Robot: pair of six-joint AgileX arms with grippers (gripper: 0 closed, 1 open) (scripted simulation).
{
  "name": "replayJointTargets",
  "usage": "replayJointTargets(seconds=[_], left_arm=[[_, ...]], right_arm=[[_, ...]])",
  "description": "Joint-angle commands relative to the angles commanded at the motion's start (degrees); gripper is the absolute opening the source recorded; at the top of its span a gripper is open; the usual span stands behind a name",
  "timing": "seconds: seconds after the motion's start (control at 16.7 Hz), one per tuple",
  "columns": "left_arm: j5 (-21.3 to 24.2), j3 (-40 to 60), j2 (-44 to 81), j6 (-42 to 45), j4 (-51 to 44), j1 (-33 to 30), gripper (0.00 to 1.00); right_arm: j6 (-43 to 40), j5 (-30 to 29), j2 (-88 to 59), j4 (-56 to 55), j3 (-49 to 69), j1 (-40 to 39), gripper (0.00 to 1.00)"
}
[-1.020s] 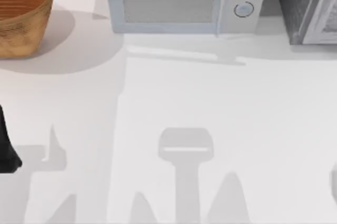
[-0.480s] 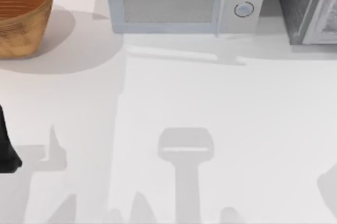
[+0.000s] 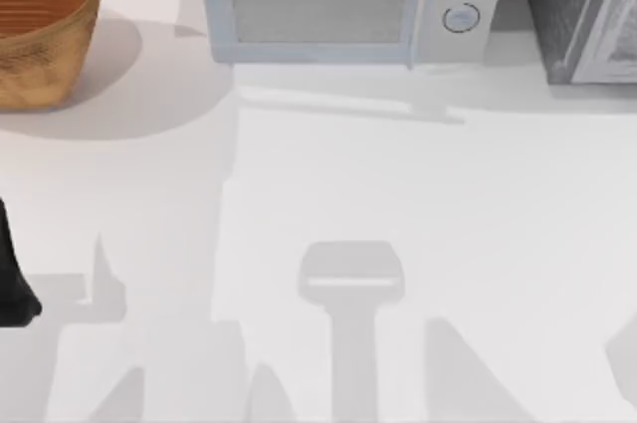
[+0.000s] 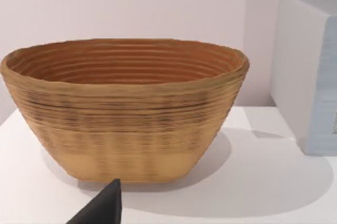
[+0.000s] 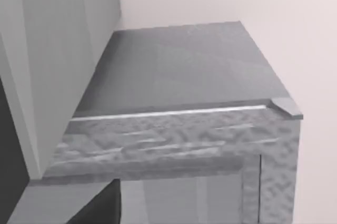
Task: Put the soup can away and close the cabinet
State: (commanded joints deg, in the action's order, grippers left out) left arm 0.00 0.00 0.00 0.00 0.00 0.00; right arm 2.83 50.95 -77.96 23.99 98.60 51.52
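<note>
The soup can is out of view. The dark grey speckled cabinet (image 3: 557, 5) stands at the table's back right corner, and its pale framed door (image 3: 605, 35) shows slanted at the right edge. The right wrist view looks down on the cabinet's flat top (image 5: 179, 66) and speckled front rim, with a pale grey panel (image 5: 52, 50) beside it. A dark tip of my right gripper (image 5: 102, 208) lies close in front of the cabinet. My left gripper (image 4: 105, 208) hovers low in front of the basket, and part of that arm (image 3: 10, 289) sits at the table's left edge.
A woven brown basket (image 3: 40, 35) stands at the back left, also seen as the basket (image 4: 126, 108). A light grey microwave (image 3: 338, 5) with two round knobs sits at the back centre. Arm shadows fall on the white table (image 3: 398, 184) near its front edge.
The arm shadows along the table's front edge and at its right edge have shifted. The basket, microwave, cabinet and left arm have stayed put.
</note>
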Motion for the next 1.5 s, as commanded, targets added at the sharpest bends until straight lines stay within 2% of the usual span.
replayJointTargets(seconds=[0.42, 0.9, 1.26, 1.5], left_arm=[[0.0, 0.0, 0.0, 0.0, 0.0, 0.0, 1.0], [0.0, 0.0, 0.0, 0.0, 0.0, 0.0, 1.0], [0.0, 0.0, 0.0, 0.0, 0.0, 0.0, 1.0], [0.0, 0.0, 0.0, 0.0, 0.0, 0.0, 1.0]], right_arm=[[0.1, -22.5, 0.8, 0.5, 0.3, -22.6, 1.0], [-3.4, -44.5, 3.0, -0.2, 1.5, -45.1, 1.0], [-3.0, -67.8, 3.0, 1.2, 0.1, -67.9, 1.0], [-1.9, -76.1, 3.8, 1.4, -0.2, -76.3, 1.0]])
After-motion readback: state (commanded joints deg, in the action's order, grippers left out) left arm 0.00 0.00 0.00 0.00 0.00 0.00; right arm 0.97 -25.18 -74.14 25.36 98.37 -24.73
